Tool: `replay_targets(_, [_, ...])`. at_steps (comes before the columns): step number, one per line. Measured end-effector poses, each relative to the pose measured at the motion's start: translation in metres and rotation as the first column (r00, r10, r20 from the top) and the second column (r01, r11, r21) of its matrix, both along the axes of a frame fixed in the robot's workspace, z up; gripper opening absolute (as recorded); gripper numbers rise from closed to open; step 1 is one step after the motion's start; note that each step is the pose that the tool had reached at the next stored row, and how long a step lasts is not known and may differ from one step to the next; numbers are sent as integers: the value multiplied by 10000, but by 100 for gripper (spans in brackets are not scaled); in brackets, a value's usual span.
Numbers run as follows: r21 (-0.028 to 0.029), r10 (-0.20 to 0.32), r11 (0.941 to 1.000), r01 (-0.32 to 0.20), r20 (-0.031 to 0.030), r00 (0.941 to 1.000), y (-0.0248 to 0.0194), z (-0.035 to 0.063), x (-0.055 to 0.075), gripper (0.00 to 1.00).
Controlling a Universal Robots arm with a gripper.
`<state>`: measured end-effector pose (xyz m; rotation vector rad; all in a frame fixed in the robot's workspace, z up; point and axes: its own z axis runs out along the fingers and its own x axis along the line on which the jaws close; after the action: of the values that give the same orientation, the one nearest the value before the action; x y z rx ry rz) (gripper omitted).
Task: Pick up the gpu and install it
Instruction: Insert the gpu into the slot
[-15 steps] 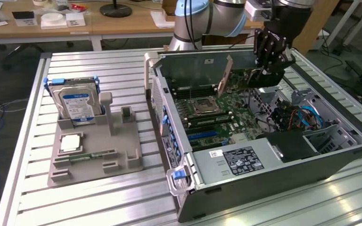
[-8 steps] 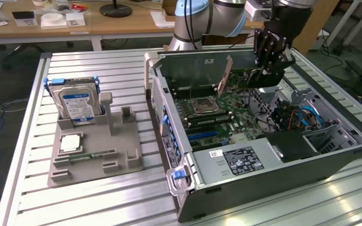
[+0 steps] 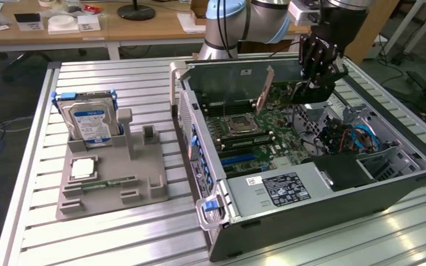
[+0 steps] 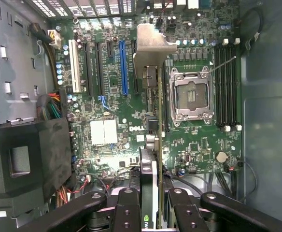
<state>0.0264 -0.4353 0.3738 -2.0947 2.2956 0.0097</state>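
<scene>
The pincer [image 3: 318, 87] reaches down into the open computer case [image 3: 309, 221], which lies on its side on the slatted metal desk [image 3: 109, 244]. Its fingers are clamped on the gpu [image 3: 266, 88], one on each face of the card. The card hangs on edge above the motherboard [image 3: 265, 144] and is not seated in any slot. Its metal end bracket points toward the case wall on the exterior view's left. In the wrist view the gpu [image 4: 153, 46] shows as a thin edge running away from the pincer [image 4: 152, 195] to the silver bracket at the far end. There it lies over the green board [image 4: 112, 96], between the CPU socket [image 4: 191, 94] on one side and the row of expansion slots, among them a blue slot [image 4: 123, 67], on the other, roughly parallel to those slots. A black shroud [image 4: 30, 159] with bundled wires beside it sits in the case, off to the slot side of the board. On the exterior view's left, well apart from the case, a grey holder [image 3: 117, 166] rests on the desk. A hard drive [image 3: 87, 119] with a blue label stands upright at its far end, and a narrow green memory stick [image 3: 109, 183] lies flat nearer its front.
</scene>
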Motion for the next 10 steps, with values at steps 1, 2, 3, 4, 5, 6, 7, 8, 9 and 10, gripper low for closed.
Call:
replay_targets(1, [1, 0, 10000, 0, 0, 10000, -7, -1, 0, 27])
replay_targets(2, [0, 0, 10000, 0, 0, 10000, -14, -2, 0, 27])
replay_targets(3, [0, 0, 10000, 0, 1, 10000, -19, -3, 0, 27])
replay_targets(4, [0, 1, 10000, -1, 2, 10000, -24, -4, 0, 27])
replay_targets(5, [-1, 0, 10000, 0, 1, 10000, -31, -4, 0, 27])
replay_targets(6, [1, 1, 10000, -1, 1, 10000, -36, -4, 0, 27])
replay_targets(7, [0, 1, 10000, -1, 1, 10000, -39, -4, 0, 27])
replay_targets(8, [0, 0, 10000, 0, 0, 10000, -39, -4, 0, 27])
replay_targets(9, [0, 0, 10000, 0, 0, 10000, -39, -4, 0, 27])
replay_targets(10, [0, 0, 10000, 0, 1, 10000, -39, -4, 0, 27])
